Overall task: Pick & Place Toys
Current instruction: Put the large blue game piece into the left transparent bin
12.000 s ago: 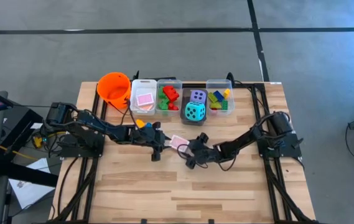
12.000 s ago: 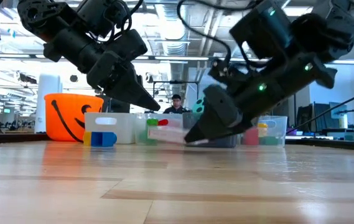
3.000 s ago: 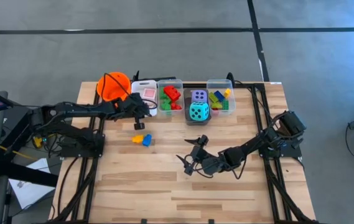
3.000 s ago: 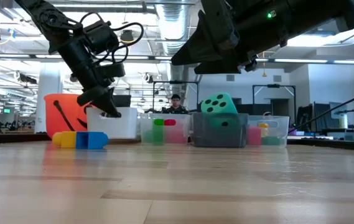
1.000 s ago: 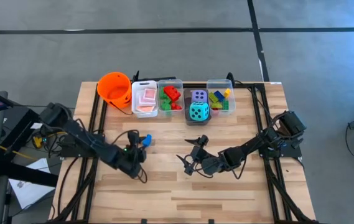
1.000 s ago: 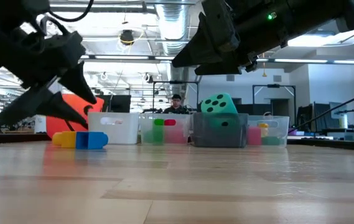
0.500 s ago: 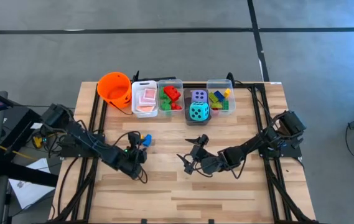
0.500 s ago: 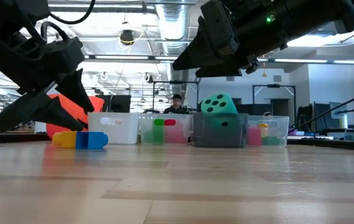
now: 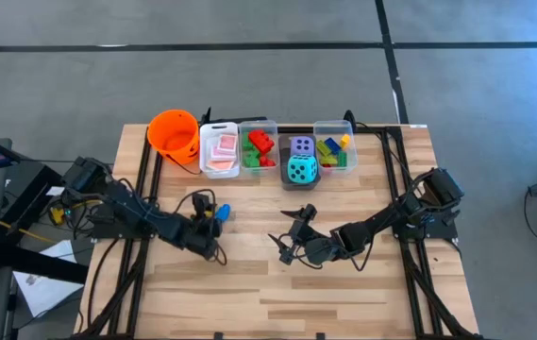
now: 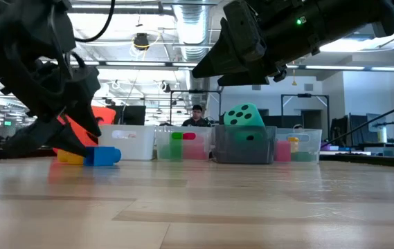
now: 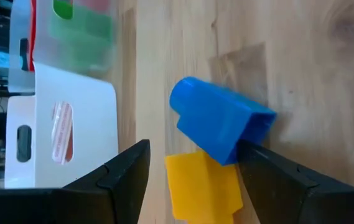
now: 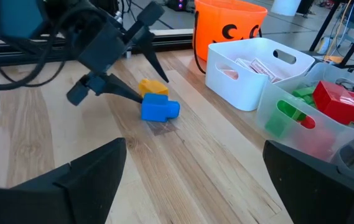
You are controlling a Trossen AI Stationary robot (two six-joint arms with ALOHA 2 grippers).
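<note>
Left gripper (image 11: 189, 180) at the loose bricks
Its fingers stand apart around the touching blue brick (image 11: 220, 124) and yellow brick (image 11: 203, 190) on the table (image 9: 249, 283) (near the bins); right gripper (image 9: 287, 236) hovers spread, mid-table.

Two bricks (image 9: 215, 212) on table (image 9: 249, 283), near bins (image 9: 257, 146) behind

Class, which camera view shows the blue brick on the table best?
The left wrist view: the blue brick shows large in it, close up. The right wrist view shows it smaller, the low view side-on, the high view tiny.
</note>
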